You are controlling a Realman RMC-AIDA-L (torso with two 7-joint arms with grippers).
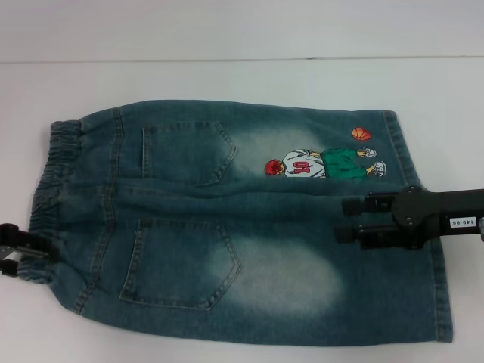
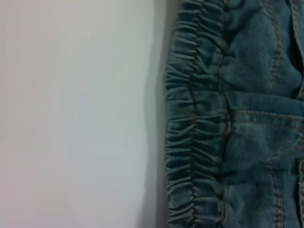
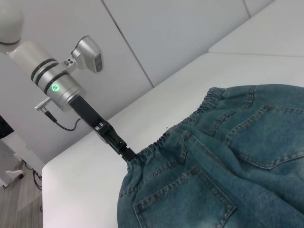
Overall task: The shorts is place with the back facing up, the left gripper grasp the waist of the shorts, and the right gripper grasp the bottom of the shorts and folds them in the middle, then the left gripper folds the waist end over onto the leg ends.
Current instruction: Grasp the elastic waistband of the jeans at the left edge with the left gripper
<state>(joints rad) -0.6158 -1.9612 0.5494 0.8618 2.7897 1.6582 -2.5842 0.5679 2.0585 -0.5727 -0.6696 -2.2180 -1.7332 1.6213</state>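
The shorts [image 1: 242, 227] lie lengthwise across the table [image 1: 227, 76], waistband [image 1: 45, 189] toward its left edge. The left gripper [image 1: 9, 249] sits at the waistband and the right gripper [image 1: 355, 221] hovers over the hems, jaws apart. I cannot tell the left one's grasp.

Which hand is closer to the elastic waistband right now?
Left. The left hand is at the waistband edge; the right hand hovers over the opposite leg end of the shorts.

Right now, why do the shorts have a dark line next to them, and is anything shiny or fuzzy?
In the left wrist view, the shorts cast a soft shadow along the waistband onto the white table. In the head view, everything looks slightly soft, and the pale patches on the denim are faded cloth, not glare. In the right wrist view, the left gripper meets the waistband, and a green light glows on its arm.
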